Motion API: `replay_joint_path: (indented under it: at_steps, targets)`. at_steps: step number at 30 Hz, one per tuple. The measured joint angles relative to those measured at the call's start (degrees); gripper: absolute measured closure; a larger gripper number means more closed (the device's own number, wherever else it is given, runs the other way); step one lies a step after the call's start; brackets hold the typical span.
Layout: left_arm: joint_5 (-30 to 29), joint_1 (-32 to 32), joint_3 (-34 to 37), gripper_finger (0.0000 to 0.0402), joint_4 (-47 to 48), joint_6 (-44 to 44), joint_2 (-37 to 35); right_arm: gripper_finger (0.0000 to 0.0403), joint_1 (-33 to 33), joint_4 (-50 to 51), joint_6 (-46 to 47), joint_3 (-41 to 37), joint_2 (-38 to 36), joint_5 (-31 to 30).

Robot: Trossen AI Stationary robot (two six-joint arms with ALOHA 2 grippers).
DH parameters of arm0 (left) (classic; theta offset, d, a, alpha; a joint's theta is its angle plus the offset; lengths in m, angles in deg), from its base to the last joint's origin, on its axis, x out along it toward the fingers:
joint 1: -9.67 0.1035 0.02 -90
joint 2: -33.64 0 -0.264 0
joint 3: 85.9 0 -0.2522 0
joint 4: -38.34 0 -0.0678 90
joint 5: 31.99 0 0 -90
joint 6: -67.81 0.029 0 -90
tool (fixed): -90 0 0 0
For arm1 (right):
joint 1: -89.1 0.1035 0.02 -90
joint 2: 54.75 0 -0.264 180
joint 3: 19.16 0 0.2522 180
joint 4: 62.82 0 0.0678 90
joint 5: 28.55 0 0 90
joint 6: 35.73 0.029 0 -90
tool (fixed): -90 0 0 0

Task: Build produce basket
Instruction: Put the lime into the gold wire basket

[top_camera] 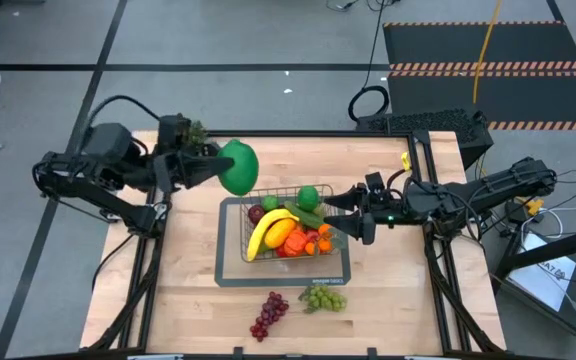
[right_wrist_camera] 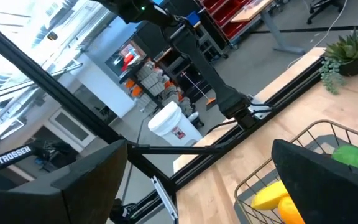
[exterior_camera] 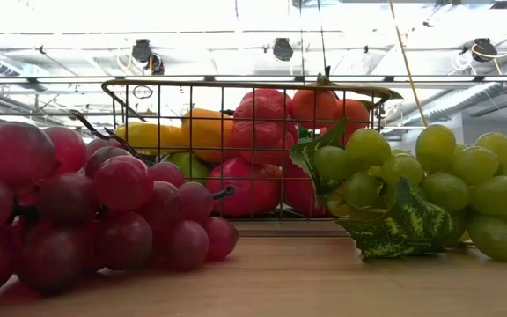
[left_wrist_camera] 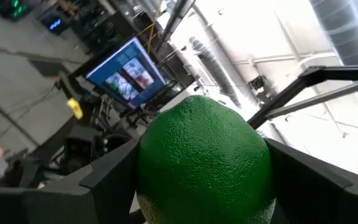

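While the left arm reached in from the table's nine o'clock edge toward the centre, its left gripper (top_camera: 230,168) hung above the tabletop at about eleven o'clock from the basket, fingers spread wide and clamped on either side of a large, round, pebbly-skinned green plastic fruit (top_camera: 238,166). In the left wrist view that fruit (left_wrist_camera: 204,162) filled the space between the two dark fingers (left_wrist_camera: 107,180), touching both.

At the middle of the pale wooden table (top_camera: 183,300) sat the low silvery wire-mesh basket (top_camera: 230,205) on its dark grey base, holding a yellow plastic banana (top_camera: 264,232), red and orange pieces and a smaller green ball (top_camera: 308,197).

At six o'clock from the basket, on the bare wood, lay a bunch of dark red plastic grapes (top_camera: 270,313) and, just to its three o'clock, a bunch of green plastic grapes (top_camera: 324,297).

From three o'clock the right arm stretched in level, its right gripper (top_camera: 340,215) poised over the basket's right rim, fingers fully apart and holding nothing.
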Motion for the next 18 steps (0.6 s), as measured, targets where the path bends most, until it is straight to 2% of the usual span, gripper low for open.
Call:
replay_joint_path:
  at_steps: [5, 14, 18]
  targets:
    - [-0.22, -0.36, 0.02, 0.0085, -0.32, -0.94, 1.06, 0.0009, 0.00, -0.70, -3.44, 0.00, -0.02, 0.71]
    - [-0.90, -0.74, 0.00, 0.0085, 0.09, 11.15, 5.67, 0.0009, 0.00, -0.56, -7.53, 0.00, -0.04, 4.87]
    - [1.18, -0.74, 0.00, 0.0085, 6.87, 19.28, 7.44, 0.0009, -0.06, -0.30, -10.61, 0.00, -0.71, 4.01]
